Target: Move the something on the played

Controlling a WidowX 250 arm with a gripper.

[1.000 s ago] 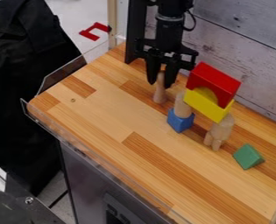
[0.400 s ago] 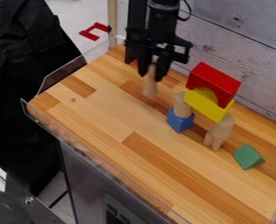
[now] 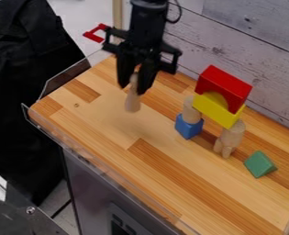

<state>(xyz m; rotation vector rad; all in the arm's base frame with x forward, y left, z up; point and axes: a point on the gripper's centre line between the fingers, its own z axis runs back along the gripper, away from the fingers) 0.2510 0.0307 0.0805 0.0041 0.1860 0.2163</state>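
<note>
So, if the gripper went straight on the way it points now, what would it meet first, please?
Pointing down, the gripper holds a wooden peg, whose lower end would probably meet the wooden tabletop first; how high it hangs is unclear.

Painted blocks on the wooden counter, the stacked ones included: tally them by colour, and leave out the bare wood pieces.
Red: 1, the arched block
Yellow: 1, the block under it, taking the curved yellow patch in the arch as part of it
Blue: 1, the block under a wooden cylinder
Green: 1, the wedge
Total: 4
</note>
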